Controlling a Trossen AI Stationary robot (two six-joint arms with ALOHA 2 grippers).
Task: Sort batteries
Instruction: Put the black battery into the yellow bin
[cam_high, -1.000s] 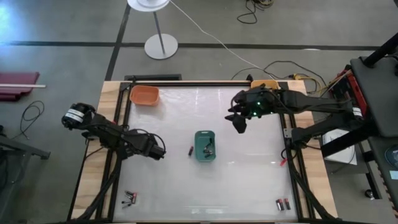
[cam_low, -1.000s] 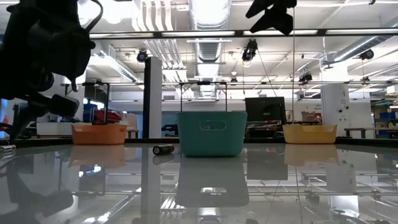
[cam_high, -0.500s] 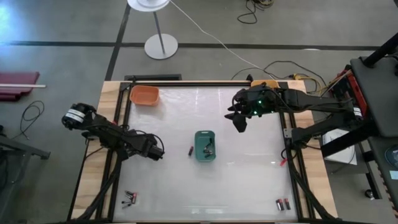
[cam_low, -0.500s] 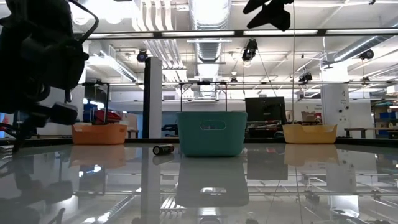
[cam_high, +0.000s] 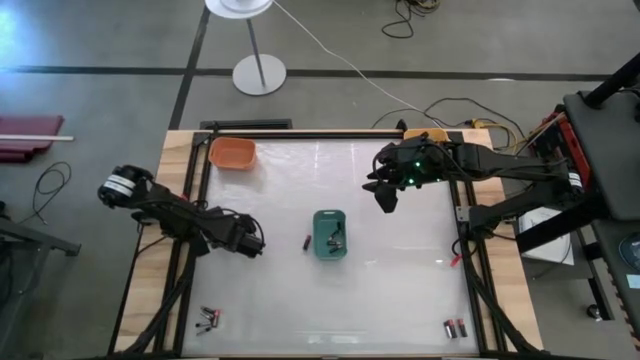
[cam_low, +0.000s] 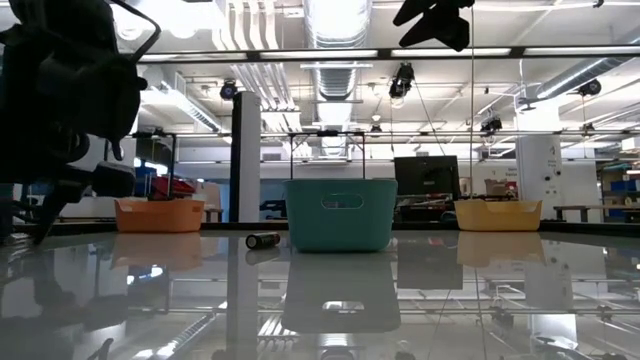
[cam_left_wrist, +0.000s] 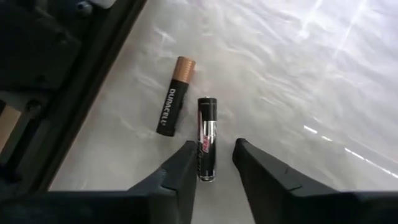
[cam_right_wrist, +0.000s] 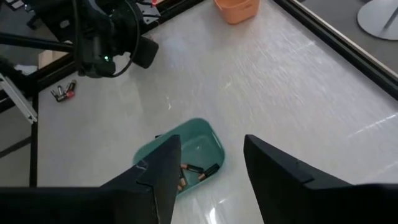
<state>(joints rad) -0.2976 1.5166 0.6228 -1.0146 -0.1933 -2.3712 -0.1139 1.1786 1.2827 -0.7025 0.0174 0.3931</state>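
Observation:
In the left wrist view, two batteries lie side by side on the white table: a black one with a copper end (cam_left_wrist: 171, 104) and a black-and-silver one (cam_left_wrist: 206, 138). My left gripper (cam_left_wrist: 214, 144) stands open over the near end of the black-and-silver one. In the high view this gripper (cam_high: 253, 242) is at the table's left. My right gripper (cam_high: 386, 196) hangs open high over the far right. A teal bin (cam_high: 330, 235) at mid-table holds several batteries (cam_right_wrist: 196, 169). One battery (cam_high: 307, 241) lies just left of it.
An orange bin (cam_high: 232, 152) stands at the far left and a yellow bin (cam_low: 497, 214) at the far right. Loose batteries lie near the front left corner (cam_high: 208, 318) and the front right corner (cam_high: 455, 327). A dark rail (cam_left_wrist: 74, 106) runs beside the two batteries.
My left gripper has dipped a little toward the table and shifted slightly toward the left edge.

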